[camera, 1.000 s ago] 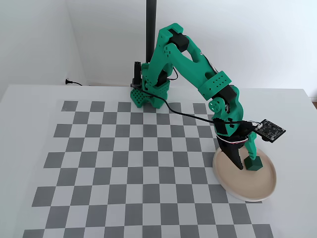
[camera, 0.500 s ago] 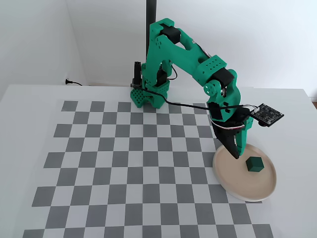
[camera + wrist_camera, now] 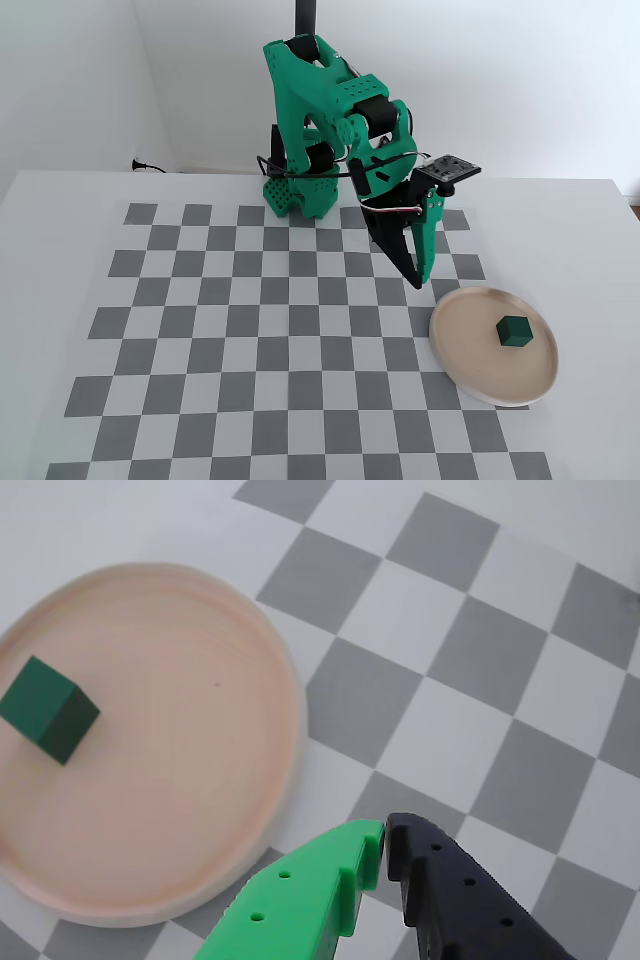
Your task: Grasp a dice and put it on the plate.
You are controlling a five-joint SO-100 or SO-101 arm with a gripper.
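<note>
- The arm point(image 3: 340, 110) is folded back toward its base, with the claw point(image 3: 418, 280) pointing down over the checkered mat point(image 3: 250, 330), up and left of the plate point(image 3: 470, 380).
- The claw's green and black fingers meet at their tips, holding nothing.
- One dark green dice point(image 3: 514, 331), a plain cube, sits inside the one beige-pink plate, right of its centre.
</note>
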